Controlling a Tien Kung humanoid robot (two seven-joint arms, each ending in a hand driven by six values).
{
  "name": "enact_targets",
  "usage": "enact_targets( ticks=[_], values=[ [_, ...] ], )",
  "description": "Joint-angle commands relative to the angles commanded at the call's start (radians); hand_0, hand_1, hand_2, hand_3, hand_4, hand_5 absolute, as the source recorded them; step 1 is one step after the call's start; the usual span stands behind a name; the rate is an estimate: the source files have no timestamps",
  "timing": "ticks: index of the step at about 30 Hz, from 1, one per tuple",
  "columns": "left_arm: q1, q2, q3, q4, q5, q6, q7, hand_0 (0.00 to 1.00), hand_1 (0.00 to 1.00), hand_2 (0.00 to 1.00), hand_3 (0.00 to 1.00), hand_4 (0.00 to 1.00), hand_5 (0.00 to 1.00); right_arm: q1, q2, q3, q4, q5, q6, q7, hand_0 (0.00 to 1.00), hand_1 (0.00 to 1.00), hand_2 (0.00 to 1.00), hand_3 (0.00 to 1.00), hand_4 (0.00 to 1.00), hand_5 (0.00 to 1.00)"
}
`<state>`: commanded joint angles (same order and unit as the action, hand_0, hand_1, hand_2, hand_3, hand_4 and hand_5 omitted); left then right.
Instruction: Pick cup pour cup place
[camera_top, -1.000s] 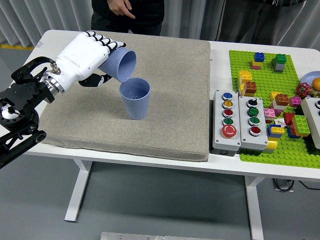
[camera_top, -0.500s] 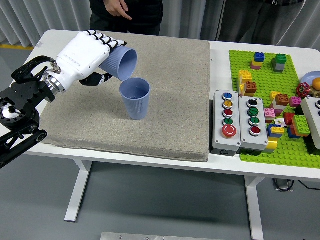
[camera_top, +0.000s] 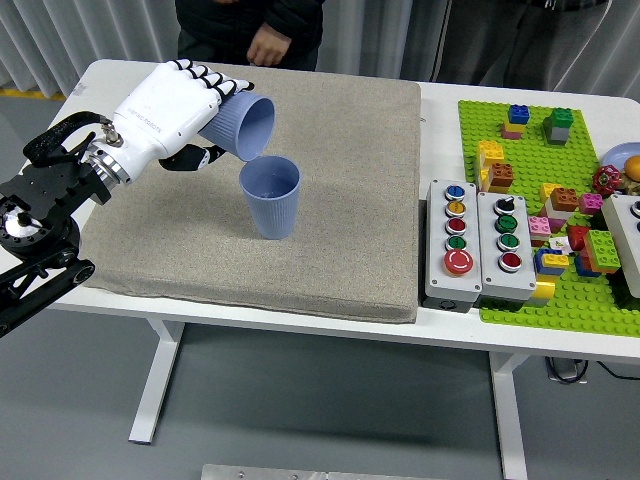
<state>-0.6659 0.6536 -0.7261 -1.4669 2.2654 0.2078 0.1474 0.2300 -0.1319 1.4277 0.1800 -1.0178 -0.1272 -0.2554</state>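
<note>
The left hand (camera_top: 172, 108), white-shelled with black-tipped fingers (camera_top: 205, 76), reaches in from the left over the grey mat (camera_top: 330, 200). Its fingers are wrapped around a blue cup (camera_top: 240, 125), which is tipped far over toward the right with its open mouth facing right and slightly down. The lower lip of this tilted cup sits just above the far-left rim of a second blue cup (camera_top: 270, 196). The second cup stands upright on the mat, near the mat's centre, mouth open upward. Whether the two rims touch cannot be determined.

The mat covers the left part of the white table (camera_top: 440, 85). To the right of the mat, two grey button boxes (camera_top: 478, 240) lie side by side, each with a column of coloured buttons. Further right, a green baseplate (camera_top: 520, 165) carries assorted coloured building blocks (camera_top: 495, 165).

A person stands at the far side of the table; one hand (camera_top: 269, 45) hangs near the far edge, above the mat's far border, apart from the cups.
</note>
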Motion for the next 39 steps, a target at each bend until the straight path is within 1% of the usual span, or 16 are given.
enact_targets(
  ticks=[5,10,15,19,27,39],
  values=[
    [0.002,0.003,0.006,-0.013,0.004,0.0,0.005,0.557,0.543,0.594,0.571,0.669,0.044,-0.002,0.001,0.001,0.0,-0.001,0.001,-0.001,0.716,0.673,0.657,0.611,0.002,0.206],
    [-0.001,0.006,0.014,-0.028,0.004,0.015,0.02,0.556,0.543,0.593,0.571,0.67,0.043,-0.005,0.001,0.003,0.0,-0.01,0.002,-0.002,0.716,0.673,0.657,0.611,0.002,0.207],
    [-0.008,0.012,0.024,-0.017,0.004,0.021,0.024,0.555,0.542,0.592,0.571,0.669,0.044,-0.006,0.001,0.004,0.0,-0.018,0.003,-0.003,0.716,0.673,0.658,0.611,0.002,0.205],
    [-0.027,0.028,0.055,-0.014,0.004,0.02,0.026,0.556,0.542,0.592,0.571,0.669,0.048,-0.003,0.0,0.003,0.0,-0.013,0.002,-0.002,0.716,0.673,0.657,0.611,0.002,0.206],
    [-0.038,0.034,0.075,-0.014,0.004,0.024,0.03,0.554,0.542,0.592,0.571,0.669,0.047,0.001,0.0,0.001,0.0,-0.008,0.001,-0.001,0.716,0.673,0.658,0.611,0.002,0.207],
    [-0.059,0.053,0.117,-0.013,0.004,0.023,0.036,0.554,0.542,0.591,0.571,0.669,0.051,0.003,-0.001,-0.003,0.0,-0.002,0.001,0.0,0.716,0.673,0.657,0.611,0.002,0.209]
  ],
)
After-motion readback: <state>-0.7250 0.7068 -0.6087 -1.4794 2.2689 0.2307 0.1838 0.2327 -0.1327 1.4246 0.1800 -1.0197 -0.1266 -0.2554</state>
